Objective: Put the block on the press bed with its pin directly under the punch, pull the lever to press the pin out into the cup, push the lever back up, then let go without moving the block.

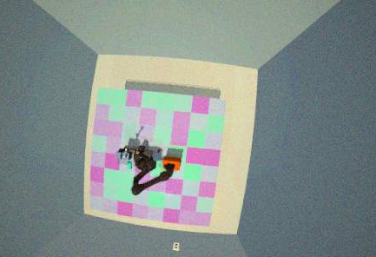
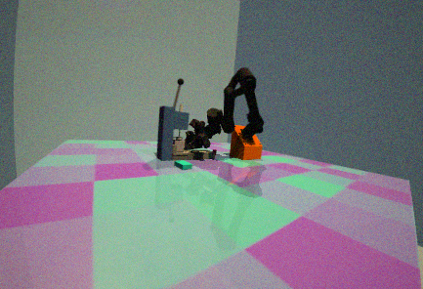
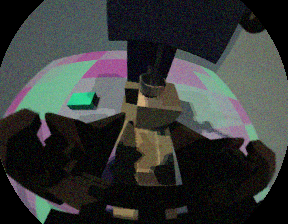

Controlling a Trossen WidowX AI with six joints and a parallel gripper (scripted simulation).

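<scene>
The tan block (image 3: 159, 112) (image 2: 178, 145) stands at the press, below the punch (image 3: 158, 62). A round grey collar (image 3: 152, 86) at its top overlaps the punch's lower end; exact contact and the pin cannot be made out. The blue press (image 2: 165, 133) has its lever (image 2: 177, 95) raised, with a dark knob at the top. My gripper (image 3: 147, 119) (image 2: 188, 141) is open, its dark fingers to the left and right on the near side of the block, with nothing visible gripped. The cup cannot be made out.
A flat green piece (image 2: 183, 165) (image 3: 82, 100) (image 1: 129, 165) lies beside the press. The press head (image 3: 167, 25) overhangs the block. An orange box (image 2: 244, 146) (image 1: 172, 161) stands at the arm's base. A grey strip (image 1: 173, 88) lies beyond the checkered top's far edge.
</scene>
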